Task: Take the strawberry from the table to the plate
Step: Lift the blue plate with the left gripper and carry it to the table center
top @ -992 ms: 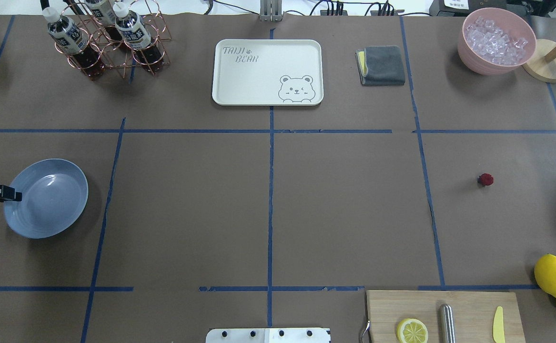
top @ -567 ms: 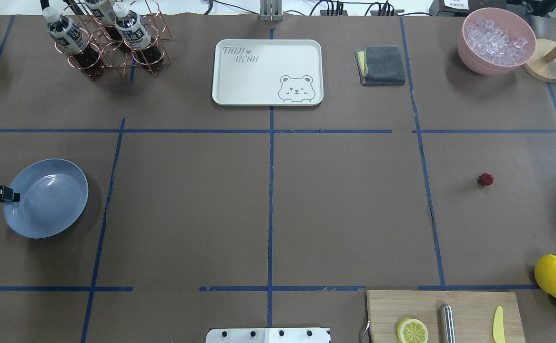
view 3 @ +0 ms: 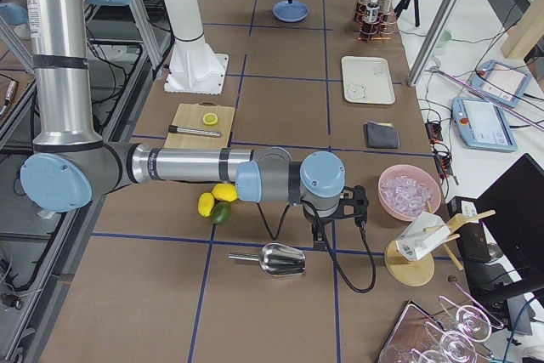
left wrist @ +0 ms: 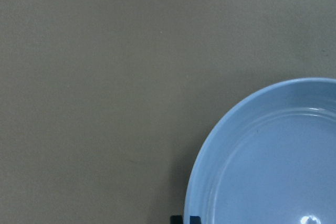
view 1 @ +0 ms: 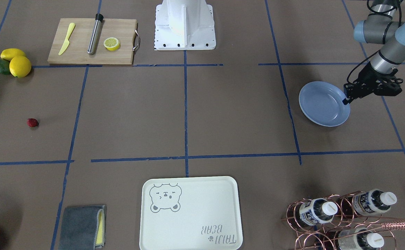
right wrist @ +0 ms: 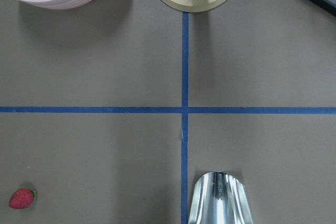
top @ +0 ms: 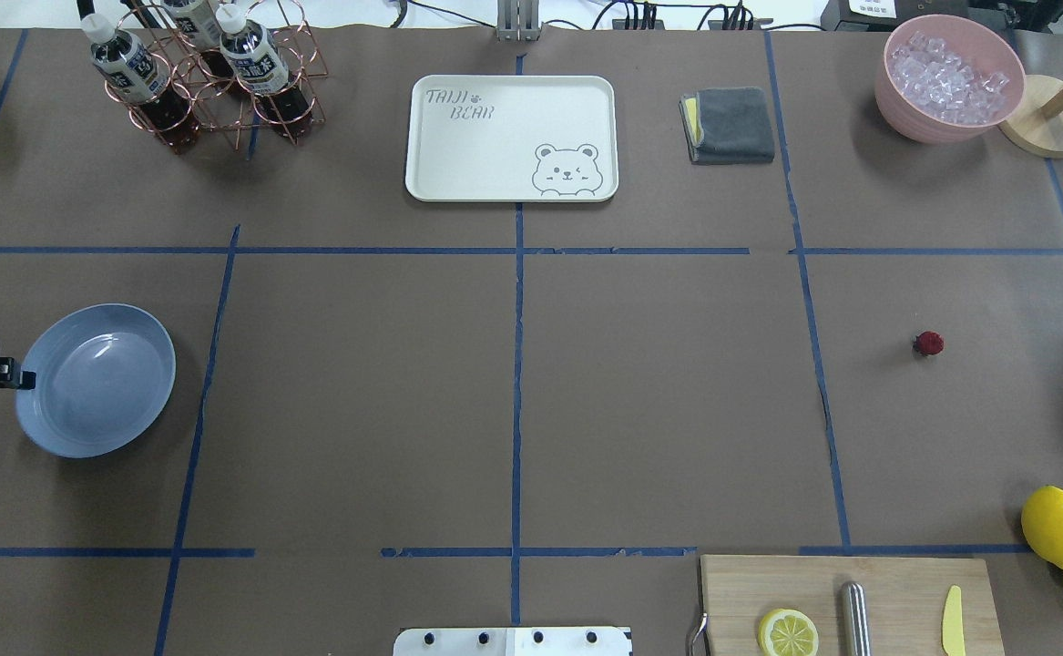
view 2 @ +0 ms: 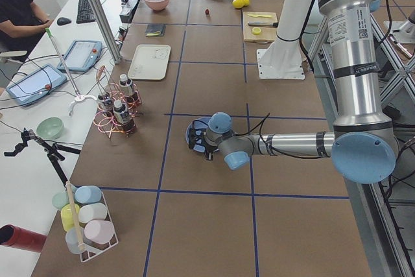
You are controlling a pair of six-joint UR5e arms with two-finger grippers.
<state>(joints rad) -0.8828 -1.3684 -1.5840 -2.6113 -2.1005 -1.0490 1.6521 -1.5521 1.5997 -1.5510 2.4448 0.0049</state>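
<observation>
Left gripper (view 1: 344, 101): pinching plate (view 1: 323, 106) rim.
Right gripper (view 3: 317, 230): open, empty.
Risk: plate may tilt from off-centre pinch.

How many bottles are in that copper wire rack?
3 white-capped plastic bottles: one on the copper wire rack's left, one on its right, one behind, partly cropped. None looks hidden.

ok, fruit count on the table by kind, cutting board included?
strawberry: 1
whole lemons: 2
lemon half: 1
avocado: 1
Total: 5
</observation>
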